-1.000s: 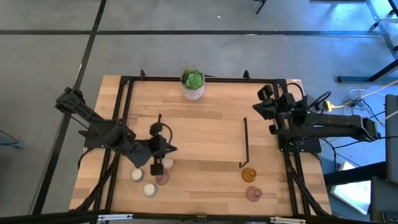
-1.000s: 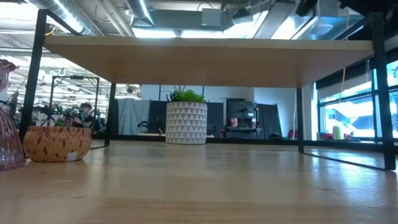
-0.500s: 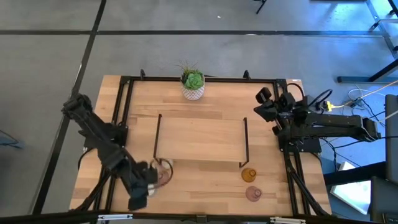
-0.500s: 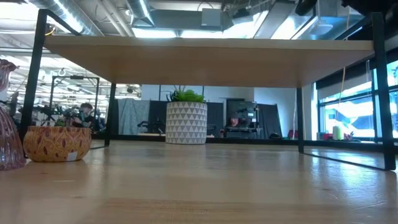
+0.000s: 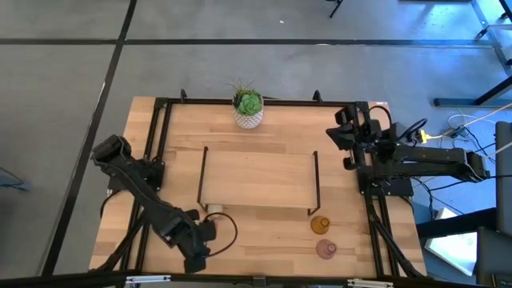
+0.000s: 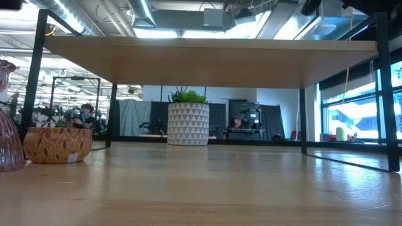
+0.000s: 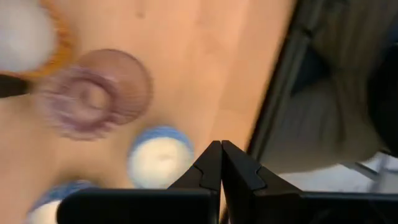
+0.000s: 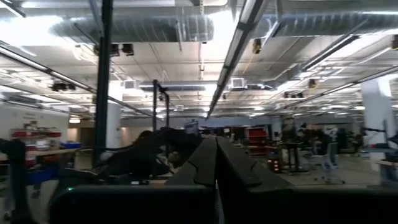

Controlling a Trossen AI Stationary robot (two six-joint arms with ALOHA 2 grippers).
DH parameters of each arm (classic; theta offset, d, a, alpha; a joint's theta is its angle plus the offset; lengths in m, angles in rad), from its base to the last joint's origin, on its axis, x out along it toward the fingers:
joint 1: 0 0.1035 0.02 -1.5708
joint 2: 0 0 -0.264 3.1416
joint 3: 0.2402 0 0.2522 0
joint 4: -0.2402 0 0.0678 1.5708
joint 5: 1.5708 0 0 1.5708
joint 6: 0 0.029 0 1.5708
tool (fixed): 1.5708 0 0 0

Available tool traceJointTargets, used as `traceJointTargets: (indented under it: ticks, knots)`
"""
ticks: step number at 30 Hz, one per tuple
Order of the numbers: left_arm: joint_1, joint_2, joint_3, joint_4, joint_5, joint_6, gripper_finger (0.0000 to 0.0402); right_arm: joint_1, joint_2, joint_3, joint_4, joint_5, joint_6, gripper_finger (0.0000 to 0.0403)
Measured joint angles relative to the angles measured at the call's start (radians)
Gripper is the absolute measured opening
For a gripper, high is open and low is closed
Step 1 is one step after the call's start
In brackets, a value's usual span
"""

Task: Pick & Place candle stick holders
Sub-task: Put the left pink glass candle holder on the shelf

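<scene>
Wooden table [image 5: 256, 132] w/ black frame, grey concrete floor around it; a low wooden shelf [image 5: 258, 178] on thin black legs stands mid-table. White pot w/ green plant [image 5: 249, 109] at the far edge, centre.

Left arm reaches along the near-left part of the table; left gripper [image 5: 197, 254] low over the near edge, fingers pressed together, tips meeting in left wrist view [image 7: 219, 163], nothing between them. Arm covers most of that corner from above.

Left wrist view, holders just beyond the fingertips: pink holder [image 7: 93, 93] seen mouth-up, blurred; cream-white holder [image 7: 159, 162] w/ bluish rim beside it, close to the fingers; second cream-white holder [image 7: 46, 205] partly cut off at the frame edge; a third pale round shape [image 7: 25, 31] at the corner, too blurred to id for sure. High view: one cream-white piece [image 5: 214, 209] peeks out at the shelf's near-left leg.

Near-right side: amber holder [image 5: 320, 225] just in front of the shelf's right leg, second pink holder [image 5: 326, 249] nearer the table edge, close to it but apart. Low view shows another pair, by the shelf's left leg, at the frame's left, amber [image 6: 56, 144] next to pink glass [image 6: 7, 119].

Right arm parked at the right edge of the table; right gripper [image 5: 342, 138] raised, fingers together per right wrist view [image 8: 216, 155], pointing out into the room.
</scene>
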Motion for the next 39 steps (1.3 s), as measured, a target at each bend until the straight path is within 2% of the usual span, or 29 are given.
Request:
traceJointTargets:
  ticks: [4,8,11,15,19,24,29,33,36,39]
  knots:
    - [-0.014,0.052,0.173,-0.170,-0.137,0.058,0.0001,-0.002,0.000,0.000,-0.015,0.043,-0.013,0.0030]
    - [-0.046,0.126,0.394,-0.425,-0.289,0.055,0.0002,-0.010,0.000,0.000,-0.031,0.053,-0.030,0.0052]
    - [-0.077,0.172,0.494,-0.577,-0.302,-0.039,0.0002,-0.015,0.000,0.000,-0.039,0.053,-0.030,0.0066]
    - [-0.110,0.193,0.503,-0.600,-0.277,-0.124,0.0003,-0.015,0.000,0.000,-0.046,0.054,-0.030,0.0084]
    - [-0.113,0.218,0.503,-0.604,-0.279,-0.129,0.0004,-0.014,-0.001,0.000,-0.063,0.101,-0.030,0.0101]
    - [-0.107,0.272,0.503,-0.580,-0.295,0.005,0.0004,-0.014,-0.001,0.000,-0.077,0.165,-0.030,0.0119]
    - [-0.091,0.360,0.503,-0.598,-0.292,0.116,0.0007,-0.014,-0.001,0.000,-0.080,0.173,-0.030,0.0132]
    - [-0.030,0.409,0.503,-0.660,-0.213,0.116,0.0029,-0.014,-0.001,0.000,-0.080,0.173,-0.030,0.0138]
    - [-0.002,0.423,0.503,-0.654,-0.201,0.131,0.0056,-0.014,-0.001,0.000,-0.080,0.183,-0.030,0.0138]
    - [-0.008,0.422,0.503,-0.640,-0.266,0.159,0.0079,-0.014,-0.001,0.000,-0.080,0.192,-0.030,0.0138]
